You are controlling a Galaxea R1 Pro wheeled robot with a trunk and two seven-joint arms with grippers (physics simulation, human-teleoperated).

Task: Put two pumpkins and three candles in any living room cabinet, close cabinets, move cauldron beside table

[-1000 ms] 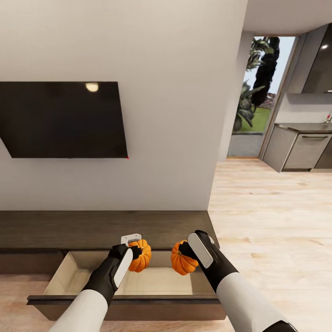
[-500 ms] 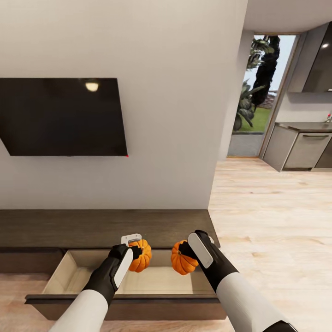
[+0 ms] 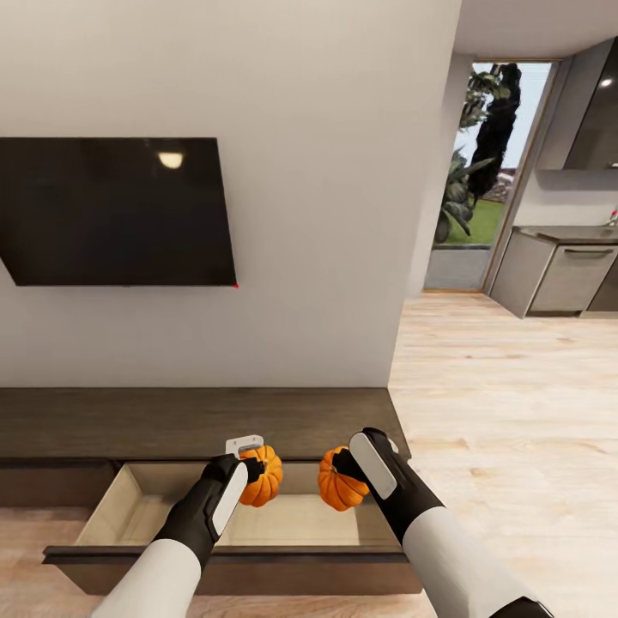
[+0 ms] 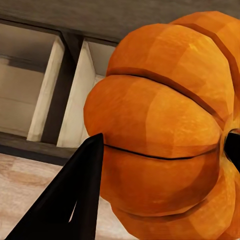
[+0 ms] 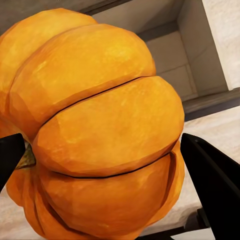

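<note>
Two pumpkins aloft, one per claw, both hanging above the pulled-out drawer (image 3: pixel 232 524) of the long dark-brown cabinet (image 3: pixel 197 425). Left claw (image 3: pixel 255 468) clamped on the left pumpkin (image 3: pixel 261 475); right claw (image 3: pixel 345 470) clamped on the right pumpkin (image 3: pixel 341 481). Side by side, near one another, not touching. Drawer light inside, front panel dark, nearest the robot. From the left wrist view: orange ribs of that pumpkin (image 4: pixel 165 125) up close, one dark fingertip (image 4: pixel 65 205) against its side, pale drawer walls behind. From the right wrist view: the other pumpkin (image 5: pixel 100 130) gripped between two dark fingers (image 5: pixel 212 180), stem end turned toward one of them, drawer corner and wooden floor (image 5: pixel 220 125) beyond. Above the cabinet, a black wall-mounted television (image 3: pixel 116 213). Farther off to the right, pale plank flooring, a doorway (image 3: pixel 489 172) onto greenery, grey kitchen units (image 3: pixel 562 279).
</note>
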